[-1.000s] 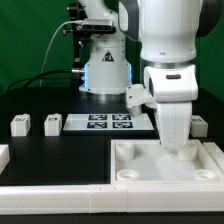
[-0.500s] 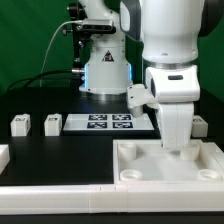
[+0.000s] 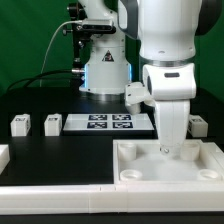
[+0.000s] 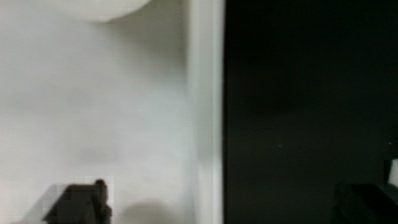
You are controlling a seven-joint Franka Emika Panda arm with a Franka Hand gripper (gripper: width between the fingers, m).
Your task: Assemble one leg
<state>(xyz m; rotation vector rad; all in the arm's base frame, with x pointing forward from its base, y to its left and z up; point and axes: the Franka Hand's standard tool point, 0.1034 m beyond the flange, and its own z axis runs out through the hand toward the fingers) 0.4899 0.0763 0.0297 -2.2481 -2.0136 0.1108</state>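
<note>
My gripper (image 3: 168, 150) points straight down into the far side of the large white tray-like part (image 3: 140, 170). In the wrist view the gripper (image 4: 231, 203) is open and empty. One dark finger (image 4: 79, 203) is over the tray's white surface (image 4: 98, 110), and the other is faint over the black table. The tray's edge (image 4: 205, 110) runs between them. Two small white legs with tags (image 3: 20, 124) (image 3: 51, 123) stand on the table at the exterior view's left. A third leg (image 3: 199, 125) stands at the right, behind my arm.
The marker board (image 3: 110, 122) lies flat at the middle back. A white block (image 3: 3, 155) sits at the left edge and a long white rail (image 3: 60, 193) runs along the front. The robot base (image 3: 105, 65) stands behind.
My gripper has opened over the tray. The tray has moved slightly to the right.
</note>
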